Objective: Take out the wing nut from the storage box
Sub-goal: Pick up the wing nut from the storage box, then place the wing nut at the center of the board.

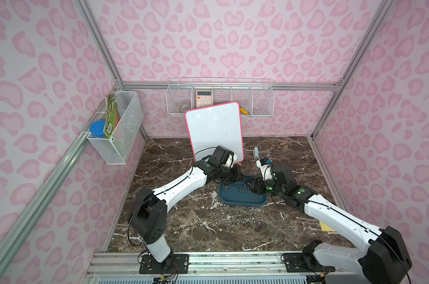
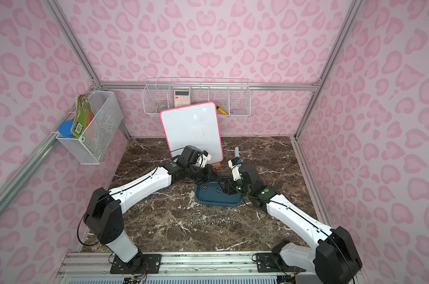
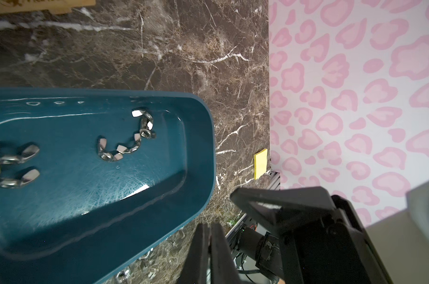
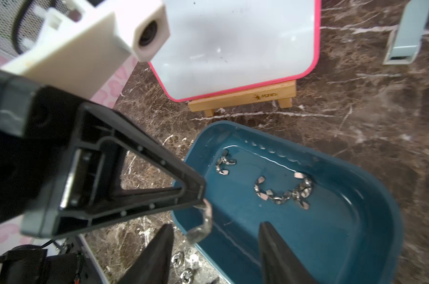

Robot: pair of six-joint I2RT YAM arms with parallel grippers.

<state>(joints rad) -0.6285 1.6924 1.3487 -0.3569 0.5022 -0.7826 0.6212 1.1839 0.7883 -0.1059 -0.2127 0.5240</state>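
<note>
The dark teal storage box [image 1: 243, 199] [image 2: 215, 201] lies mid-table between both arms, with several silver wing nuts [image 3: 125, 147] [image 4: 282, 191] loose on its floor. My left gripper [image 3: 209, 227] [image 1: 238, 175] is over the box's back edge and is shut. In the right wrist view a blurred wing nut [image 4: 202, 222] hangs pinched at its fingertip. My right gripper [image 4: 215, 225] [image 1: 252, 186] stands open right beside that nut, over the box's rim [image 4: 392, 221], with its fingers apart and nothing between them.
A row of wing nuts [image 1: 235, 221] [image 2: 208, 221] lies on the marble in front of the box. Behind the box stands a pink-rimmed whiteboard [image 1: 213, 127] on a wooden easel [image 4: 243, 98]. A grey-blue block [image 1: 256, 152] and a yellow pad [image 3: 260, 163] lie to the right. White wire baskets [image 1: 220, 100] hang on the walls.
</note>
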